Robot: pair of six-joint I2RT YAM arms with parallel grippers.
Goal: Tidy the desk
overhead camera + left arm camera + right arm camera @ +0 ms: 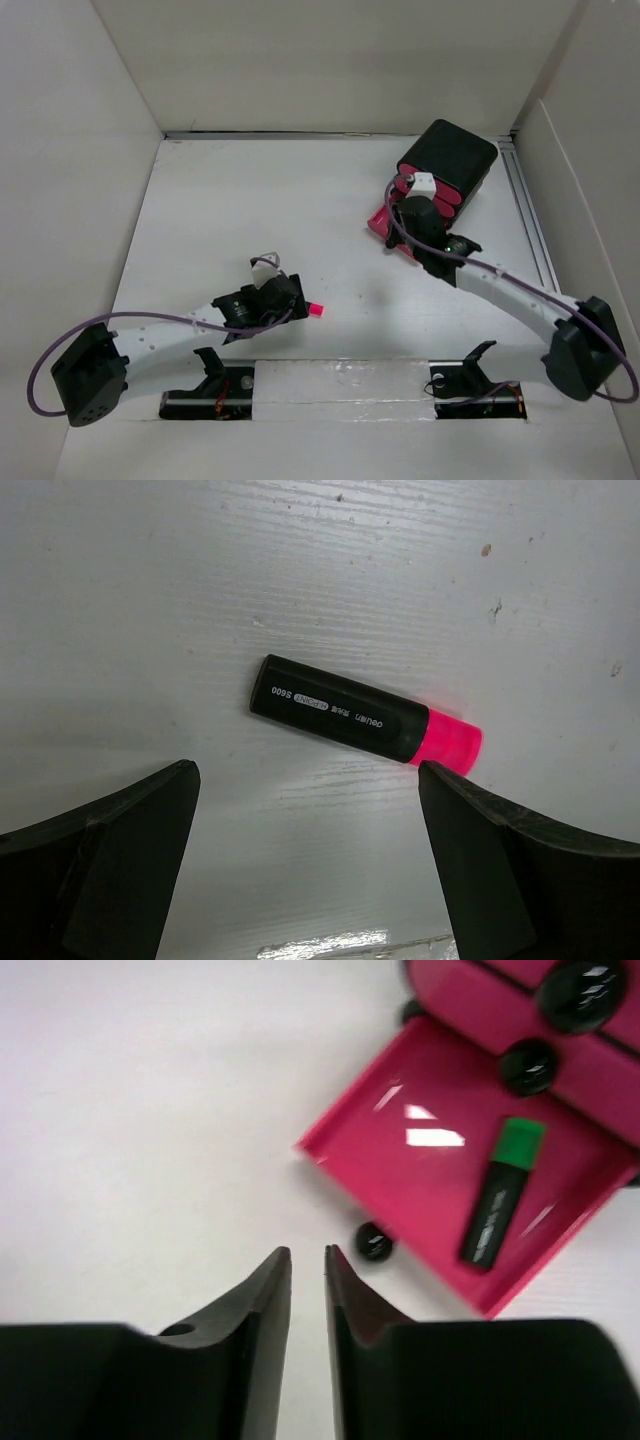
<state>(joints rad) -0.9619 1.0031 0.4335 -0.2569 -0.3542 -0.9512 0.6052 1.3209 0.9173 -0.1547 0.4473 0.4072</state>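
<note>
Tabletop [300, 220]: white, filling the centre of the top view. Left end effector [307, 772]: spread wide, empty, by a pink highlighter [350, 712] lying flat, lower centre. Right end effector [307, 1252]: narrow gap, empty, near an open pink drawer [420, 1190], upper right, containing a green highlighter [500, 1195].

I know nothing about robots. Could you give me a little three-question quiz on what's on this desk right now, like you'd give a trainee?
1. True or false: the left tool is gripping the pink highlighter.
2. What lies in the open pink drawer? A) a green highlighter B) scissors C) nothing
3. Which arm's tool is nearer the black drawer box?
Key: 1 false: the pink highlighter lies loose on the desk between wide-open jaws. 2 A. 3 the right tool.
</note>
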